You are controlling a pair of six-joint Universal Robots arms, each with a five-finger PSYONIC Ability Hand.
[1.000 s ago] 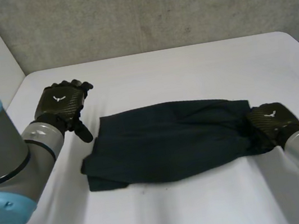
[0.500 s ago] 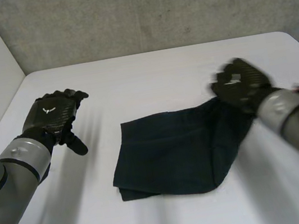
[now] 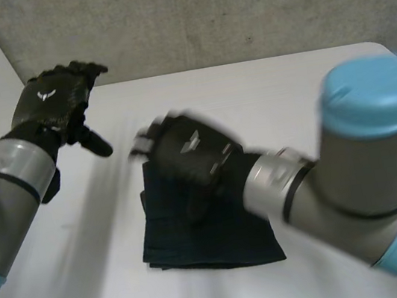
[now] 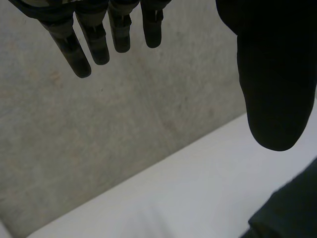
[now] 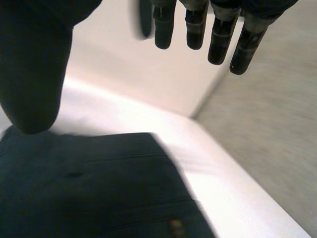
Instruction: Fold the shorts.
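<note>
Shorts (image 3: 198, 241) lie folded mid-desk (image 3: 301, 80), directly beneath the right hand (image 3: 187, 151), fingers straight and empty; left hand (image 3: 55, 103), likewise straight-fingered and empty, hangs raised well apart to their left.

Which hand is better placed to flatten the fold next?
Probably right. The right hand hangs open directly over the folded shorts; the left hand, also open, is raised off to the side, away from the cloth.

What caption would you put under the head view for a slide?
Right hand, open, hovers over dark shorts on the white table; left hand, open, is raised apart.
</note>
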